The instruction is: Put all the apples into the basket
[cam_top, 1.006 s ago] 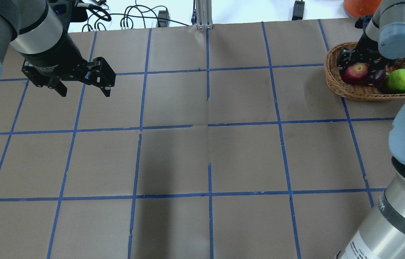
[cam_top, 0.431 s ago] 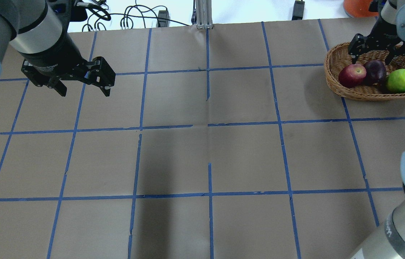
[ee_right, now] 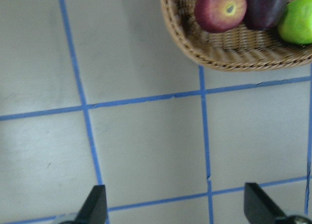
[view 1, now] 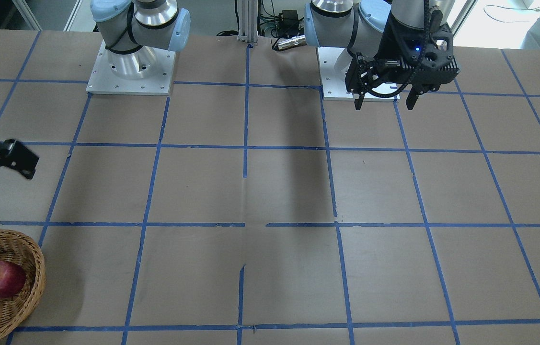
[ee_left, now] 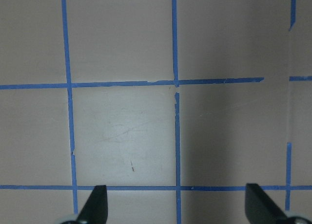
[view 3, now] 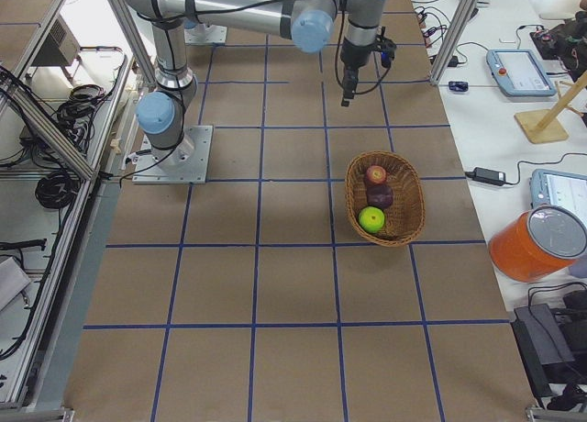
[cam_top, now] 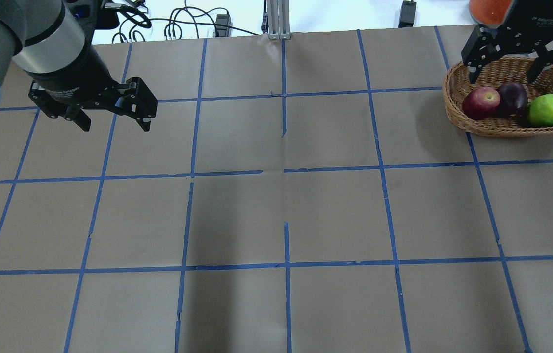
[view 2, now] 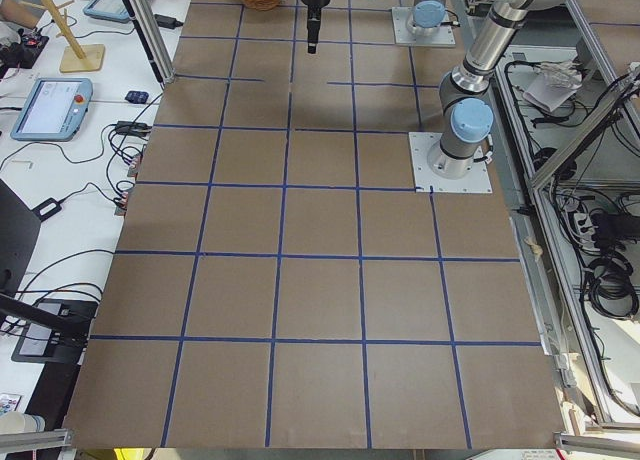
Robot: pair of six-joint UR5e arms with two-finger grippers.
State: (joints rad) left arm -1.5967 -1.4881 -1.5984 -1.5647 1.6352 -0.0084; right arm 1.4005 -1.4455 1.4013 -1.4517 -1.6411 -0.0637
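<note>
Hovering high near basket (cam_top: 501, 130) with right gripper (cam_top: 502, 74) splayed, empty, all three apples (cam_top: 512, 98) already inside; left gripper (cam_top: 115, 126) parked splayed, empty, unneeded.

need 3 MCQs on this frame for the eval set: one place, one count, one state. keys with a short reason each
1. Where is the maroon apple?
A) in the basket, between the red apple and the green apple
B) outside the basket, beside it
C) held in the air

2. How many apples lie in the basket?
A) one
B) two
C) three

3. What state is the right hand in?
A) shut on the red apple
B) open and empty
C) shut on nothing

Key: 1 A, the overhead view shows it mid-row inside the wicker rim. 2 C, red, maroon and green all sit inside. 3 B, its jaws stand wide apart with nothing between them.
</note>
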